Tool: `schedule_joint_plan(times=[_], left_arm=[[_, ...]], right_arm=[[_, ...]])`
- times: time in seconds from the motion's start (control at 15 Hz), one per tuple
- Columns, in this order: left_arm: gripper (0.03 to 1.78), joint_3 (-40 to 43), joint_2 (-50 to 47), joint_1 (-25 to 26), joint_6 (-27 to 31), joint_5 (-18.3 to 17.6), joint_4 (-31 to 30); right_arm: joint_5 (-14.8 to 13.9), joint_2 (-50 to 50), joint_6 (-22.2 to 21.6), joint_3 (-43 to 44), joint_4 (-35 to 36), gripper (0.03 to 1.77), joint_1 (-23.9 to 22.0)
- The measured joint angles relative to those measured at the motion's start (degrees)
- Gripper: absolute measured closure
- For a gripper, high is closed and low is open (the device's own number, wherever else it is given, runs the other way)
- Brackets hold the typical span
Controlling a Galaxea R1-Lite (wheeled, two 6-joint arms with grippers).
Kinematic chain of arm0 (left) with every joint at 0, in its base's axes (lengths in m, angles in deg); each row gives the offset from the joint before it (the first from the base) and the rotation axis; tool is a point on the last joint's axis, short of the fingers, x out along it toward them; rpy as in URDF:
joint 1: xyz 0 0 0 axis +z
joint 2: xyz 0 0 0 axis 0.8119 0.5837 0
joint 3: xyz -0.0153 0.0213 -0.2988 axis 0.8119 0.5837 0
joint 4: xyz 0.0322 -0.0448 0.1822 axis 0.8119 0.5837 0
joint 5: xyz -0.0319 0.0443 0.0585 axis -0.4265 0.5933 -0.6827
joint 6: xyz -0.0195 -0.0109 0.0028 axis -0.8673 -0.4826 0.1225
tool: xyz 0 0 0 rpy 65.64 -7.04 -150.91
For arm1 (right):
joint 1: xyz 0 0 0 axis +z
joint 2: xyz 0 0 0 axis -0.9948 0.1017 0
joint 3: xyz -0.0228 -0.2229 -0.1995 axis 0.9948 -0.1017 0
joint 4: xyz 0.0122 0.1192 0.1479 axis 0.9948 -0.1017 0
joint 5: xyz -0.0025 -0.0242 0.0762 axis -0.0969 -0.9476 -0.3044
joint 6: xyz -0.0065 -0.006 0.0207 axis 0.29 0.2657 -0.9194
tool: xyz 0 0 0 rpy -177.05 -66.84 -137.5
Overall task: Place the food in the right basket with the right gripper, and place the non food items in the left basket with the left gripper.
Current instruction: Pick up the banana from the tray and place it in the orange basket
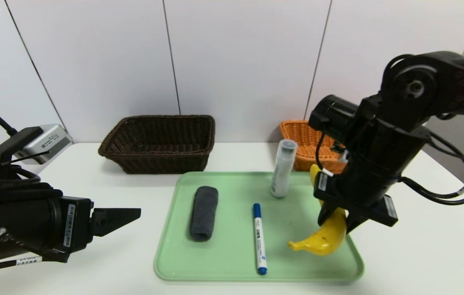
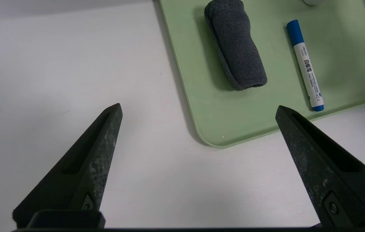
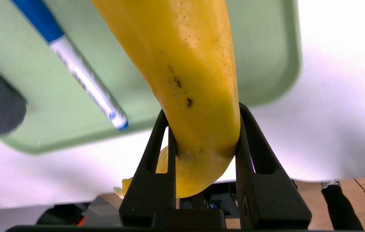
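Over tray's (image 1: 174, 262) 4 o'clock corner: right gripper (image 1: 337, 223) clamped on banana (image 1: 325, 239), lifted. Left gripper (image 2: 198, 111), spread wide, empty, beyond 8 o'clock edge. Wrist view only: brown specks.

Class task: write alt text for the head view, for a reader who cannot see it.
The right pincer grips a yellow banana over a green tray that also holds a grey rolled cloth, a blue-capped marker and a white bottle. Behind stand a dark basket and an orange basket.

The white table (image 1: 420, 254) bears a green tray (image 1: 224, 270) (near the front), brown basket (image 1: 158, 143) and orange basket (image 1: 301, 139).
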Motion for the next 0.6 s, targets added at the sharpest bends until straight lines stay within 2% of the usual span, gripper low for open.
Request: schedule_joint_plan(times=[0.2, 0.33, 0.53, 0.6], left_arm=[[0.12, 0.24, -0.46, 0.0, -0.01, -0.09, 0.17], [0.12, 0.46, -0.66, -0.04, 0.0, -0.09, 0.2], [0.12, 0.8, -0.96, -0.44, -0.04, -0.09, 0.2], [0.12, 0.91, -1.12, -0.88, -0.09, -0.09, 0.2]], right_arm=[[-0.17, -8.2, 1.24, 0.22, -1.62, 1.3, 3.69], [-2.4, -13.41, 4.55, 2.0, -1.46, 1.3, 5.8], [-12.4, -18.1, 12.26, 5.81, 4.74, 1.3, 4.73], [-14.51, -18.85, 15.24, 6.5, 8.02, 1.3, 3.35]])
